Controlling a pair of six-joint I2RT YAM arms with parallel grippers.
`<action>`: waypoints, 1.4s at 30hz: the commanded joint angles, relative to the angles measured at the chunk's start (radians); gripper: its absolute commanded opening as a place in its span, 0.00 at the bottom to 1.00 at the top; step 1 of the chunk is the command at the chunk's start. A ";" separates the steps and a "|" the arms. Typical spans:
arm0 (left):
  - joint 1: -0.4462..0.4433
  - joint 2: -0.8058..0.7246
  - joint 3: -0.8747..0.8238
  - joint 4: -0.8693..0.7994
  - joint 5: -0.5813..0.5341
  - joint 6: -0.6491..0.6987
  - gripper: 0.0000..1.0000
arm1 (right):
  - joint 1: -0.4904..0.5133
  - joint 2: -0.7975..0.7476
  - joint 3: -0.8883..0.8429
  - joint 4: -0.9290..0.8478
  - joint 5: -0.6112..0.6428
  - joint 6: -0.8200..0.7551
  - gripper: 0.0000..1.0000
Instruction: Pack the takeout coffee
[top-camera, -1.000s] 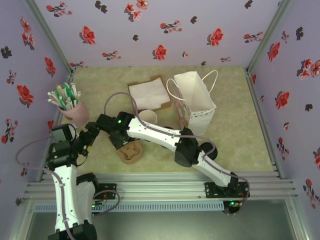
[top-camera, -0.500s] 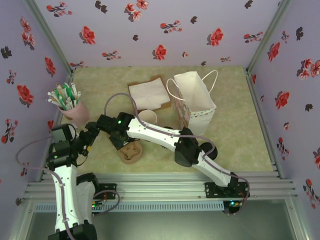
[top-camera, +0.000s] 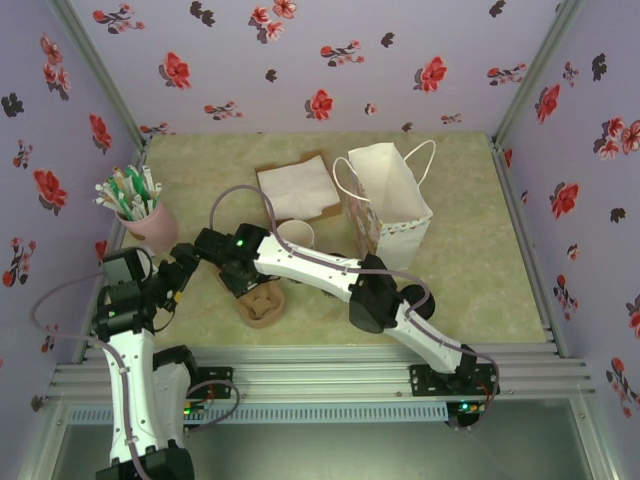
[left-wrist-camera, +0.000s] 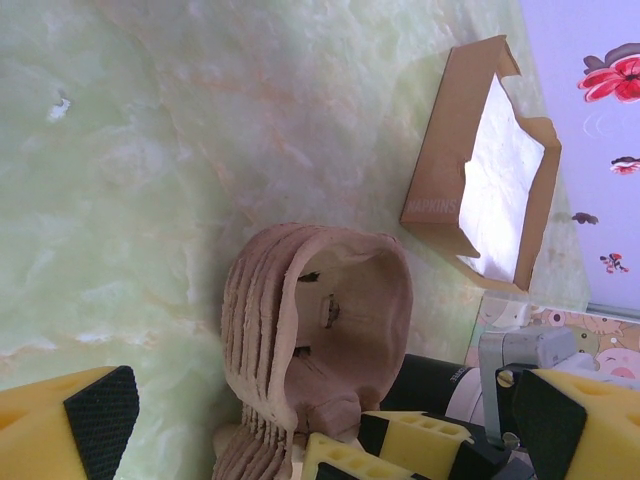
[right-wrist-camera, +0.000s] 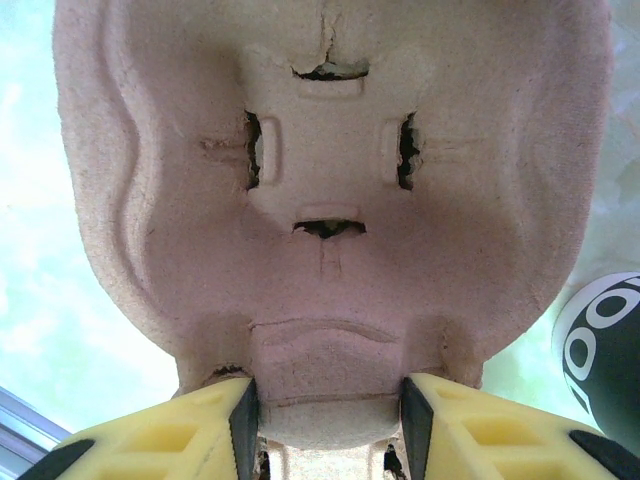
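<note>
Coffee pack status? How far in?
Done: nothing visibly packed; the paper bag stands at the back. In hand: right gripper straddles the tab of the pulp carrier stack; left gripper open alongside. Left: separate a carrier, fill it, bag it.

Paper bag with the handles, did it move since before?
No. The paper bag stands in the same spot as before, just right of the napkin box.

Item: pulp cup carrier (right-wrist-camera: 330, 200), upper rim cut off by frame edge. Item: black lettered object (right-wrist-camera: 605, 350), cropped at right, identity unclear. Item: right gripper (right-wrist-camera: 328, 390), fingers cropped at bottom.
</note>
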 joint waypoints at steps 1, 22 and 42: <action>0.008 -0.003 -0.019 0.009 0.021 0.022 0.99 | -0.007 0.006 -0.008 -0.002 0.001 0.018 0.42; 0.008 -0.008 -0.021 0.019 0.033 0.022 0.99 | -0.001 -0.062 -0.009 -0.013 0.020 0.017 0.39; 0.008 -0.005 0.016 0.007 0.032 0.034 0.99 | 0.010 -0.125 -0.013 -0.002 0.030 0.016 0.39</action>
